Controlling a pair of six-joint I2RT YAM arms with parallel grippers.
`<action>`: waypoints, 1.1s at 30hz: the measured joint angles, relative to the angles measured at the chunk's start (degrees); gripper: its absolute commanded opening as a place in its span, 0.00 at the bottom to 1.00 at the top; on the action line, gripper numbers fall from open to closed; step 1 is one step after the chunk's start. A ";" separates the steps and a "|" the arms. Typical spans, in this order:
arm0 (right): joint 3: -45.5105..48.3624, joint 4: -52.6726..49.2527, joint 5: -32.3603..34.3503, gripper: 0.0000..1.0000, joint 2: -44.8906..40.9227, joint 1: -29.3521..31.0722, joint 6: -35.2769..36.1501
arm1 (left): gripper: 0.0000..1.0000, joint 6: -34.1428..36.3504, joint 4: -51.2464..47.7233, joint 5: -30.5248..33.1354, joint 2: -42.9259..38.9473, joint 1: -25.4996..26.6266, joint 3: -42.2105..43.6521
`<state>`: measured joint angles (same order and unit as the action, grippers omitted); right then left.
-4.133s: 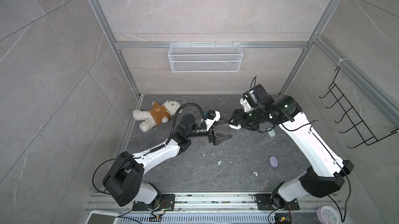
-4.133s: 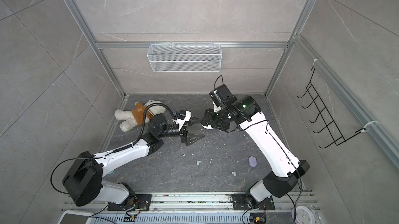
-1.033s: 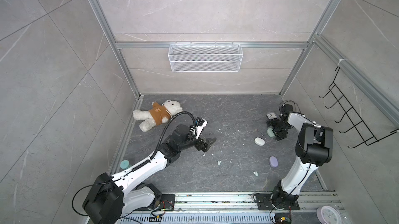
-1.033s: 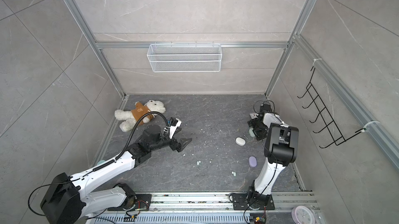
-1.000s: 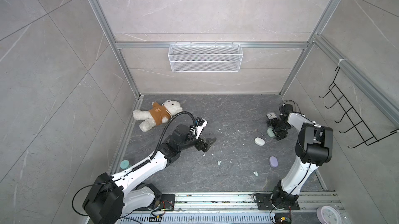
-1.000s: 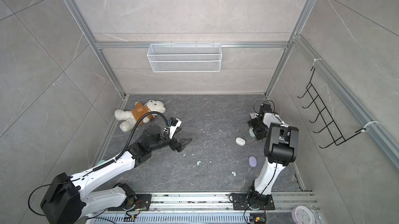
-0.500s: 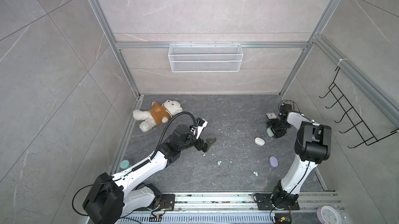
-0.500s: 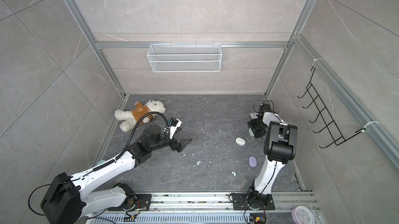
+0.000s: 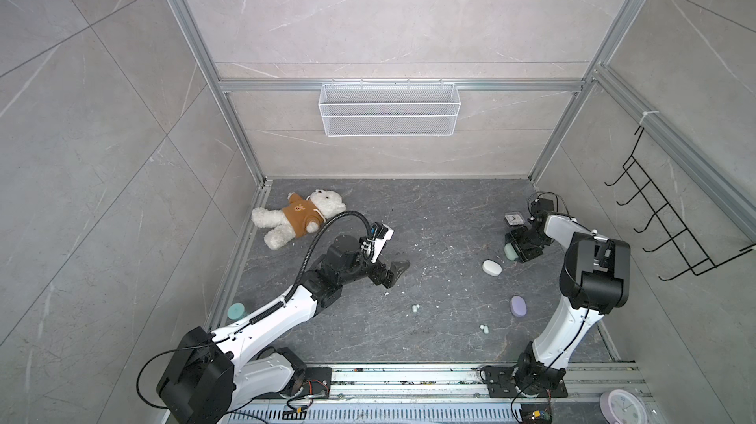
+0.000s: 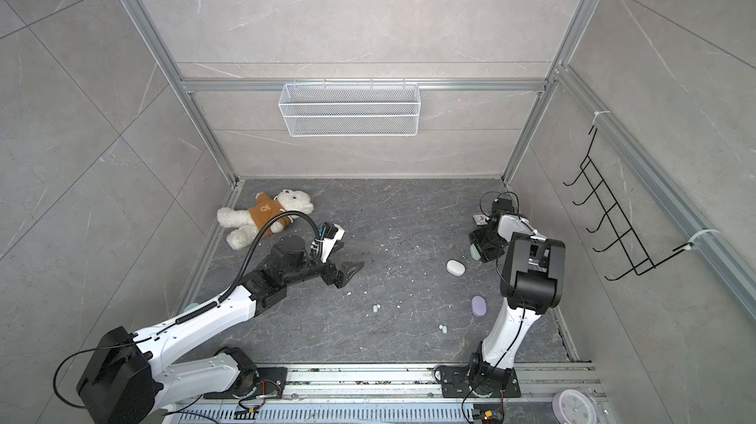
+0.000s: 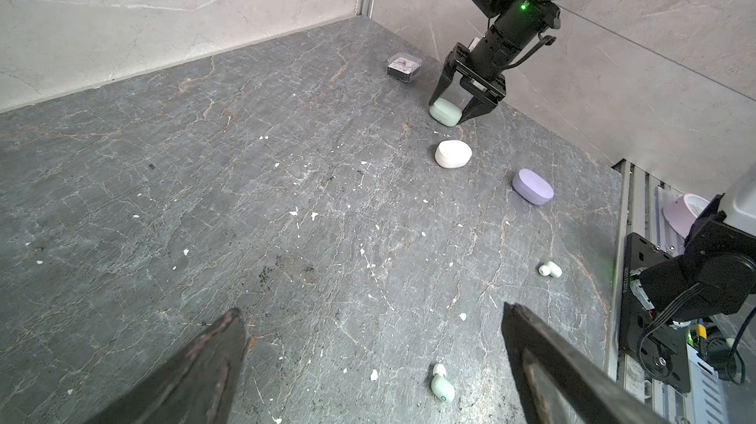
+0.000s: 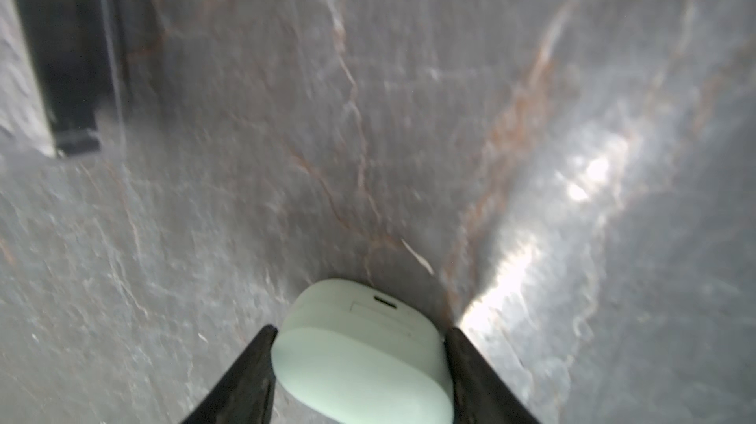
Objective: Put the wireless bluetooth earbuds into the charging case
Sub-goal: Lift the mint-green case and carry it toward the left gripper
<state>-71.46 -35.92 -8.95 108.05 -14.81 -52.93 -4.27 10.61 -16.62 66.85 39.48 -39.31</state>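
Mint charging case [image 12: 364,360] being pinched on both sides by right hand [image 11: 452,109], fingers narrowed onto it, case resting on table [image 11: 204,197]. White case [image 11: 453,153] lying just beside right hand; lilac case [image 11: 532,192] farther off. Mint earbud [image 11: 442,387] lying loose on table near left hand [image 11: 372,310]; second mint earbud [image 11: 550,269] farther from it. Left hand being held wide, nothing gripped.

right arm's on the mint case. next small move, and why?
Probably a short lift of the mint case. In the right wrist view the jaws of the right gripper sit against both its sides, yet it rests on the table, lid shut. A mint earbud lies loose by the open, empty left gripper, so the case likely needs bringing that way.
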 measured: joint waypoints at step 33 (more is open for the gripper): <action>0.81 -23.54 -12.00 0.56 -42.71 29.07 6.54 | 1.00 8.20 -2.34 -24.85 11.34 0.79 -12.24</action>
<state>-70.65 -59.46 -20.95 65.34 14.26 -46.39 3.92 8.27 -41.47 78.19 40.27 -51.55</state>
